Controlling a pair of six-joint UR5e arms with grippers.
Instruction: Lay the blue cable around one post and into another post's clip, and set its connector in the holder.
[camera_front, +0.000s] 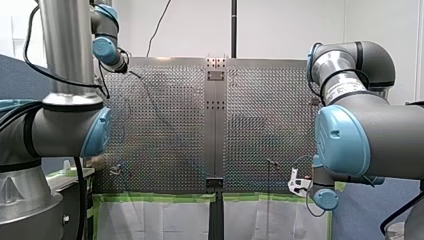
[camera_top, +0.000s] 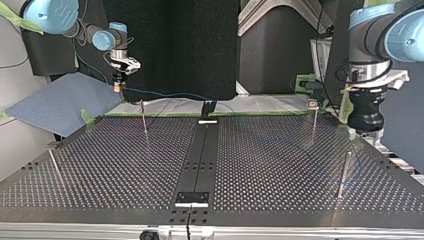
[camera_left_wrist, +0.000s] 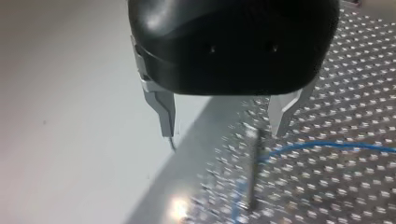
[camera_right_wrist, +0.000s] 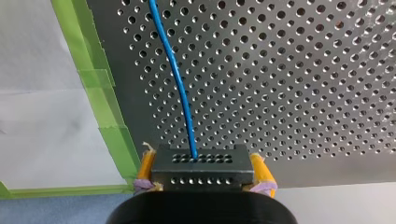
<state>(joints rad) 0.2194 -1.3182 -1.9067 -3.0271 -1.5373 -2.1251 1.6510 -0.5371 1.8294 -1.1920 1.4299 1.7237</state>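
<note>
Left wrist view: post (camera_left_wrist: 252, 172) and counter (camera_left_wrist: 299, 196) around it blurred; blue cable (camera_left_wrist: 327, 146) cut off at frame edge. Right wrist view: connector (camera_right_wrist: 201, 170) near end hidden behind my right gripper (camera_right_wrist: 201, 158) body. Front view: cable run too faint to trace.

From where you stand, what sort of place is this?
Probably a robotics lab bench: my left arm and my right arm flank a perforated metal table with thin posts, a blue cable, and green tape along its edge.
</note>
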